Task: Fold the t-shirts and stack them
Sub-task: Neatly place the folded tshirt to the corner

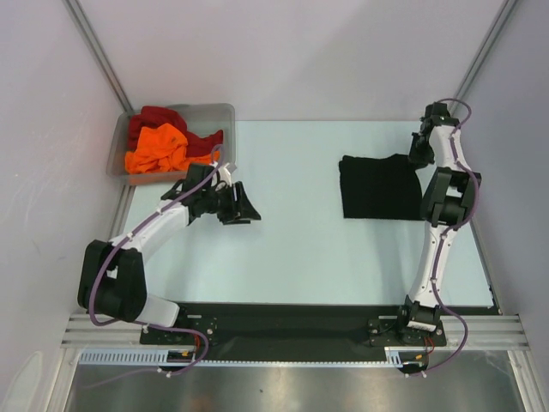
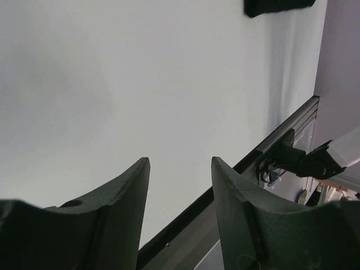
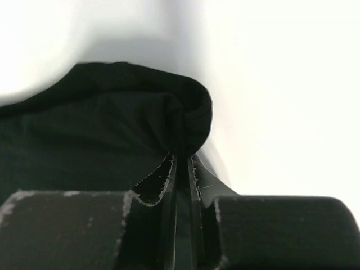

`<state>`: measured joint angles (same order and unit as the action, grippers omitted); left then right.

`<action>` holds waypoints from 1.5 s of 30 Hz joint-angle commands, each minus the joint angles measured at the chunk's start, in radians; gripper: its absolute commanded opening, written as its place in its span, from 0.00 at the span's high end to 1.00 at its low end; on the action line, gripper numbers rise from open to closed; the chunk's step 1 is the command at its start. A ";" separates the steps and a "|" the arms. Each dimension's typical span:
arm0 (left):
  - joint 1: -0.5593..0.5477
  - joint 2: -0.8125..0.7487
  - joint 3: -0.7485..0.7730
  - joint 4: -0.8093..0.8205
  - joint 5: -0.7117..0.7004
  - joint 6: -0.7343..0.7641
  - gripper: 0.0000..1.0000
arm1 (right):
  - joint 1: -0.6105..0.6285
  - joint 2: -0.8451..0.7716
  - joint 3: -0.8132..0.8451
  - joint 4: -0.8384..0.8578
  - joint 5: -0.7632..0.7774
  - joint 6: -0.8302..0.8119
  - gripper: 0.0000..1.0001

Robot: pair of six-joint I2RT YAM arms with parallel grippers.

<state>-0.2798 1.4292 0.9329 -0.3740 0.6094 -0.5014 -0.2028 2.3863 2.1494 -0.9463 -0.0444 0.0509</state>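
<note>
Three t-shirts are in view, and I have hold of only one. The black t-shirt (image 1: 376, 185) lies folded into a rough rectangle on the right half of the table (image 1: 300, 257), toward the far side. My right gripper (image 1: 419, 151) is at its far right corner. In the right wrist view, my right gripper (image 3: 181, 160) has its jaws pressed together on a bunched fold of the black t-shirt (image 3: 112, 129), and the cloth bulges up in a rounded hump just past the fingertips. The rest of the shirt spreads flat to the left of that pinch.

The other two shirts are well apart from it, in the clear grey bin (image 1: 216, 109) at the far left corner of the table. The orange t-shirt (image 1: 156, 148) is crumpled at the near side of the bin. The dark red t-shirt (image 1: 159, 117) is heaped behind it and trails along the bin's right side.

My left gripper (image 1: 238, 206) is just beside the bin's near right corner, over bare table, pointing toward the right. In the left wrist view, my left gripper (image 2: 180, 166) has its jaws standing apart with nothing between them. Pale tabletop and the dark rail at the table's edge show in the gap, and an edge of the black t-shirt (image 2: 278, 5) shows far off at the top.
</note>
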 commanded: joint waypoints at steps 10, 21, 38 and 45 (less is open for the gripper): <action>0.014 0.010 -0.062 0.047 0.027 0.060 0.46 | 0.000 0.149 0.256 0.240 0.417 -0.111 1.00; 0.014 0.046 -0.060 0.053 0.030 0.043 0.47 | -0.012 0.221 0.289 0.469 0.529 -0.113 1.00; 0.011 0.125 0.001 0.086 0.015 -0.038 0.48 | -0.047 0.382 0.464 0.478 0.566 0.263 1.00; -0.016 0.139 0.024 0.093 -0.008 -0.083 0.49 | -0.056 0.428 0.503 0.535 0.511 0.378 1.00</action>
<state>-0.2825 1.5711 0.9138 -0.3149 0.6056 -0.5541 -0.2485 2.7827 2.5996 -0.4973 0.4808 0.3298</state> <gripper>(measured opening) 0.515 0.125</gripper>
